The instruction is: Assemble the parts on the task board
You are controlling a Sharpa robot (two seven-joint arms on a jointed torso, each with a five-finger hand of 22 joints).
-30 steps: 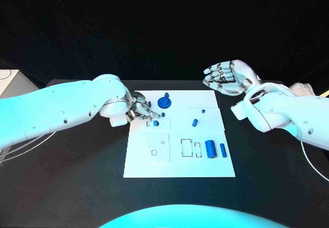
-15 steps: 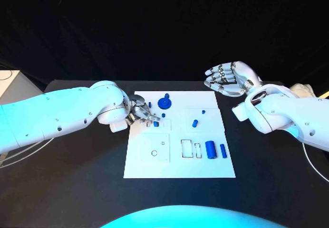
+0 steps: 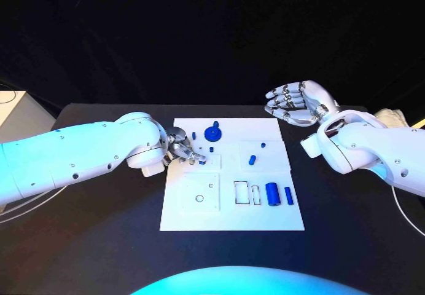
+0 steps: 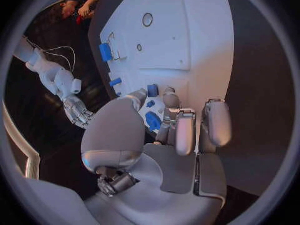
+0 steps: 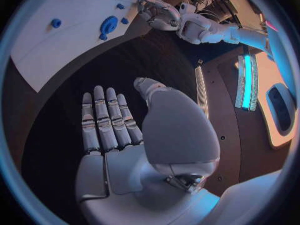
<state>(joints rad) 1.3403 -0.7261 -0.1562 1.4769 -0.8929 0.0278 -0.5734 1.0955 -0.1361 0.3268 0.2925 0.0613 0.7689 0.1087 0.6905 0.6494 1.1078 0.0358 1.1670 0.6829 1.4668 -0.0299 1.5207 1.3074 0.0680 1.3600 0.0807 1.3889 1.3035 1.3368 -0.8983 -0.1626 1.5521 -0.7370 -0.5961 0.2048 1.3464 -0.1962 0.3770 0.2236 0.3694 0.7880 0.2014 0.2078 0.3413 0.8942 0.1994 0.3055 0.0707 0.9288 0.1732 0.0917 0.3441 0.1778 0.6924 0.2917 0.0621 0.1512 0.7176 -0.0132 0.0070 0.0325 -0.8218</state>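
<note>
A black bench (image 3: 97,246) carries everything here. Flat in its middle lies the white task board (image 3: 230,215), a rectangular plate with its long sides running away from the robot. At the bench's far right edge, partly behind the right arm, sits a pale crumpled thing (image 3: 390,114); I cannot tell what it is.

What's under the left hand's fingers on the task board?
The left hand covers the task board's left edge. A small blue part shows between its fingers; whether it is gripped, and what lies beneath, is hidden.
</note>
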